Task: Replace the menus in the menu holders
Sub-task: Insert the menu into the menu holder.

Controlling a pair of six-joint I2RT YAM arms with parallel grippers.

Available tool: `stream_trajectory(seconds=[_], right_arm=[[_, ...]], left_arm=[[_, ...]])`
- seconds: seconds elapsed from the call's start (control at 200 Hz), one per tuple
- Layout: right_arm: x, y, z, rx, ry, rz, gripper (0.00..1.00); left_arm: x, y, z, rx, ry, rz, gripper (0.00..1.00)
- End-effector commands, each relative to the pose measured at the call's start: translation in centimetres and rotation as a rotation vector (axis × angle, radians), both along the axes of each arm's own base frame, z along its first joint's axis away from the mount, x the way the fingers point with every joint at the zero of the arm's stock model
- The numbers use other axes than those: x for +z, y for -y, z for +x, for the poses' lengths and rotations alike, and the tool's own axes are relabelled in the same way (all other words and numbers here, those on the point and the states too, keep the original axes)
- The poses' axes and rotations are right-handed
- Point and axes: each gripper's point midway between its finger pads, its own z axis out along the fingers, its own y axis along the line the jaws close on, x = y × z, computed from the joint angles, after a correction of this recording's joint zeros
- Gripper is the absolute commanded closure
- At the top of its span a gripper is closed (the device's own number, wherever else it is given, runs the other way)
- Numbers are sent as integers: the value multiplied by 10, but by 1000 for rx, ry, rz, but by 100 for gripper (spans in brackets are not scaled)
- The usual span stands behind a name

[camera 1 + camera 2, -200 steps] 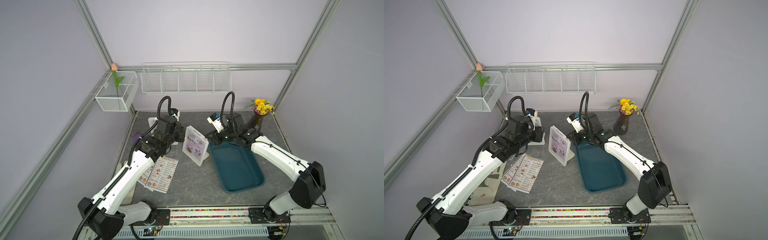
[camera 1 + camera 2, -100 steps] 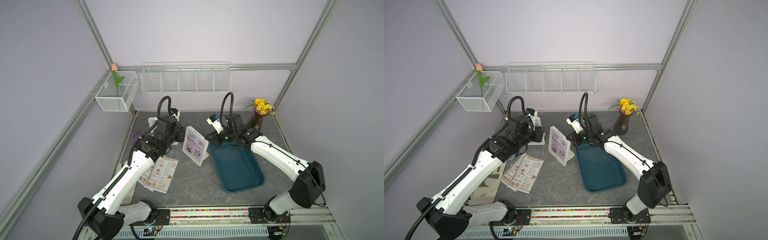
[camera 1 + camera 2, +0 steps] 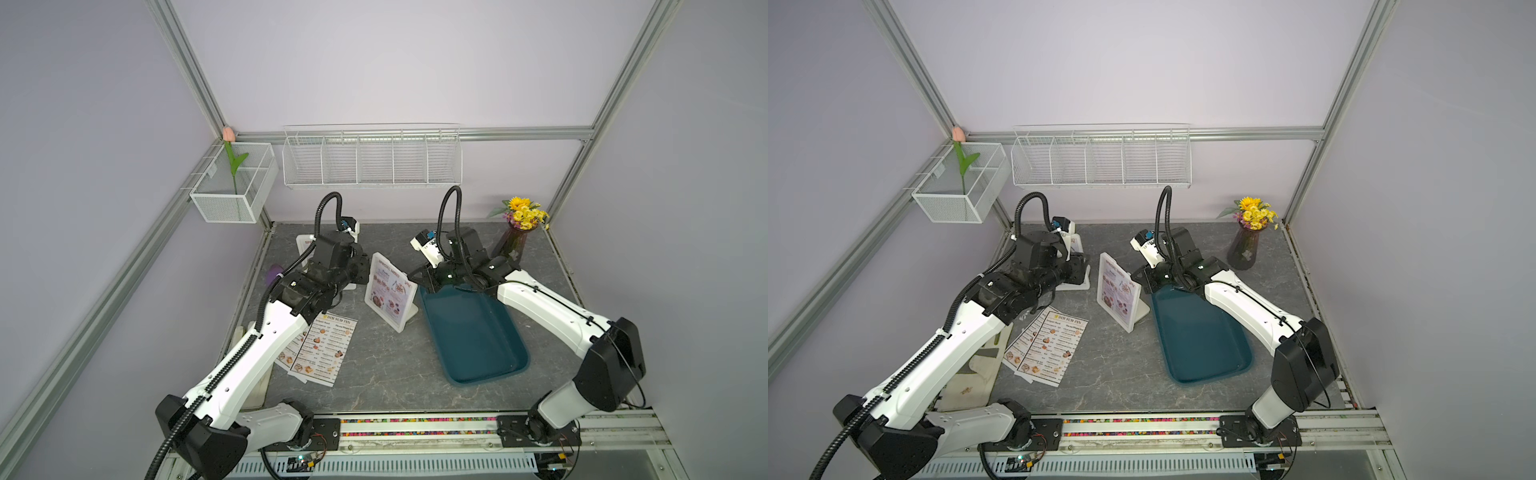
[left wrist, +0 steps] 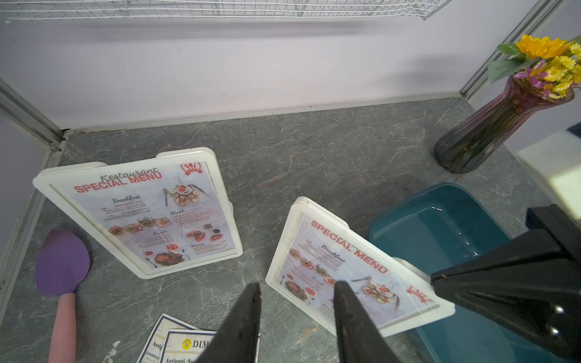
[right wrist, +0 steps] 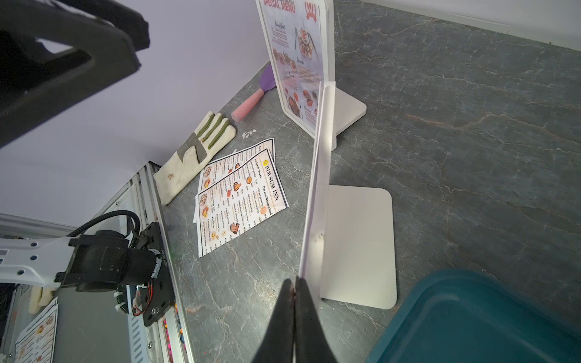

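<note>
The right gripper (image 5: 295, 284) has its jaws pressed together at the top edge of the menu holder (image 5: 319, 195) just beside the teal tray (image 3: 473, 336). Whether they pinch its SPECIAL MENU sheet (image 4: 349, 267), I cannot tell. The left gripper (image 4: 298, 284) hovers with jaws partly apart and empty, on this holder's side away from the tray. The other menu holder (image 4: 141, 210) and two DIM SUM INN menus (image 3: 324, 349) are farther from the tray.
</note>
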Motion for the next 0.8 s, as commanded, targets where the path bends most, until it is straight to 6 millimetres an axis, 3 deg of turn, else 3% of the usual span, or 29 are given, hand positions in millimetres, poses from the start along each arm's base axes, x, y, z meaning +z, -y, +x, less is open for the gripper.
stream_trajectory(seconds=[0.0,0.34,0.685,0.795], right_arm=[[11,-2,1,8,35,7,88],[27,-11,28,-26,81,22,82],[26,-34,50,-12,67,63,87],[24,-36,50,-4,59,67,88]], left_arm=[[3,-3,2,13,7,-6,59],[3,-1,2,5,1,-2,59],[-5,5,11,1,-17,20,57],[-1,15,19,-24,-7,6,52]])
